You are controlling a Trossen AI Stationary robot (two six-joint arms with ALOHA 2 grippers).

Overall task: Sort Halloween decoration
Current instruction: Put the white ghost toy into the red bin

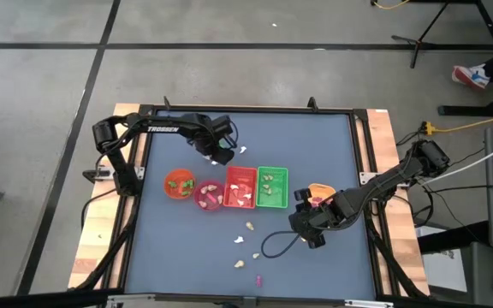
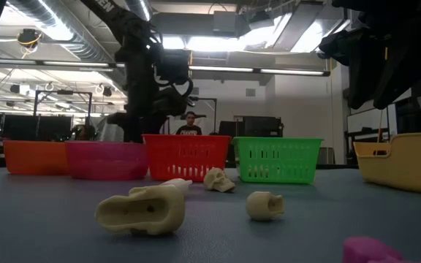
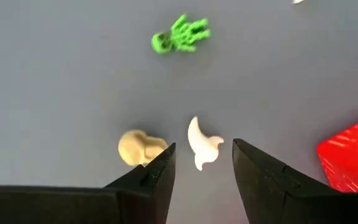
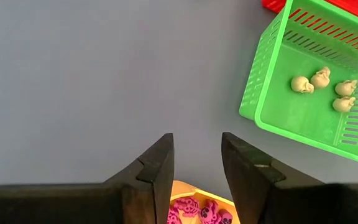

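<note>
left gripper [image 3: 204, 163] | held open, empty, over white ghost [image 3: 202, 145] at surface's 11 o'clock, lined up for picking | right gripper [image 4: 196, 160] | parted, empty, parked above yellow tray [image 4: 194, 196] at 4 o'clock

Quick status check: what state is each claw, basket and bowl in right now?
Left claw: open, empty, above a white ghost.
Right claw: open, empty, over the yellow tray.
Green basket: upright, holds cream skulls.
Yellow tray: holds pink skeletons.
Red basket: upright, holds pieces.
Orange bowl: upright, holds pieces.
</note>
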